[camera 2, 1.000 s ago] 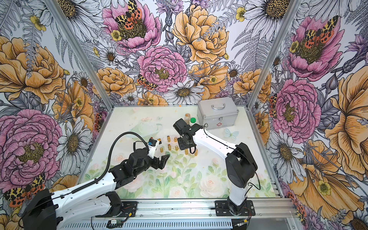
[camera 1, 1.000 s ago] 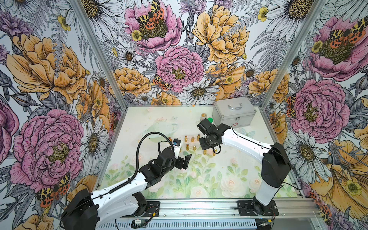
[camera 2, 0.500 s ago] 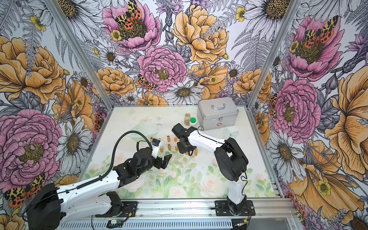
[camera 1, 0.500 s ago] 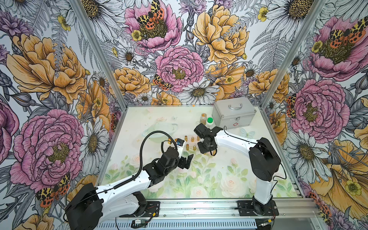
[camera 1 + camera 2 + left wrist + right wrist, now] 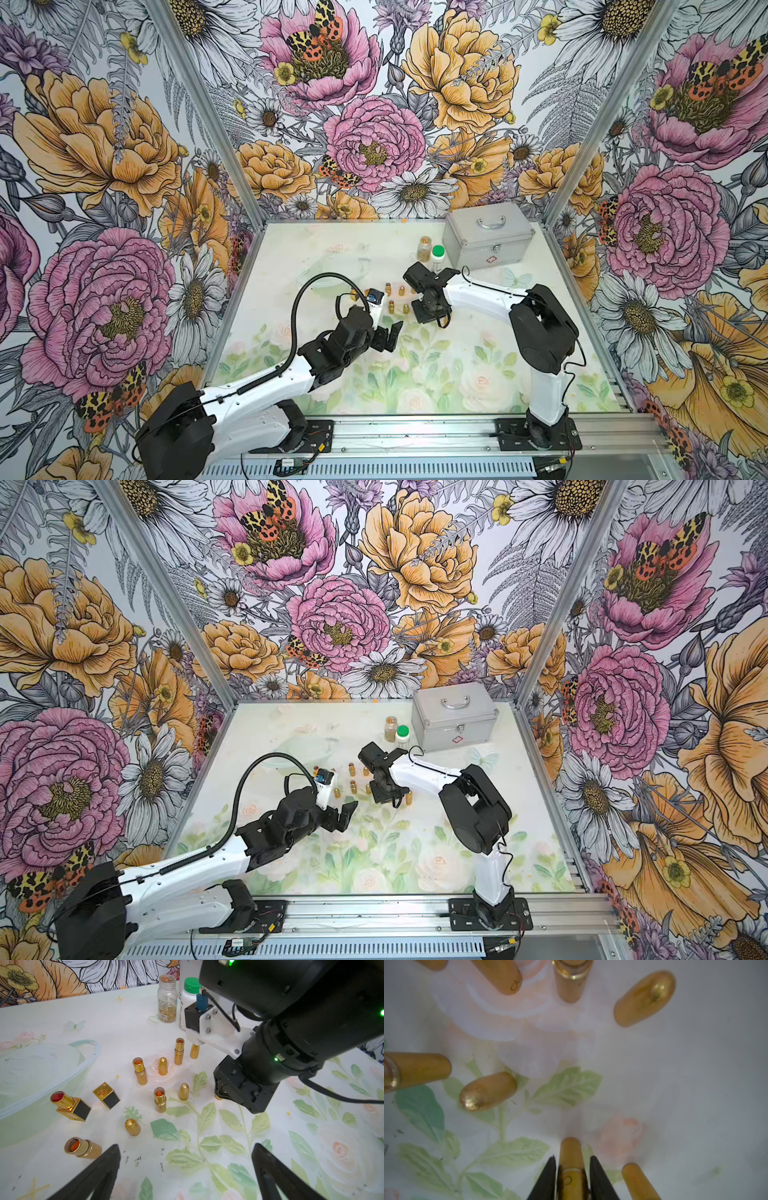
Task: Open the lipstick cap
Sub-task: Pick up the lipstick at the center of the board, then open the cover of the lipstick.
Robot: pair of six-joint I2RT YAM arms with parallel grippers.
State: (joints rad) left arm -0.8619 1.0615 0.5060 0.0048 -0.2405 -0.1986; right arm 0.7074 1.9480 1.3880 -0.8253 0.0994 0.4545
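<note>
as right tool point(image 5: 572, 1157) flanks lipstick point(image 5: 570, 1147), caps point(image 5: 644, 998) nearby

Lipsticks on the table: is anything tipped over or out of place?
Yes. In the left wrist view, one open round gold lipstick lies on its side, while the other round gold lipsticks stand upright beside their caps.

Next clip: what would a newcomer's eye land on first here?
The loud pink-and-orange floral wallpaper on the enclosure walls grabs attention first. Mid-table stands a cluster of small gold lipstick tubes and bullet-shaped caps, the right end effector straddling one capped gold lipstick. A silver metal case sits at the far-right corner.
</note>
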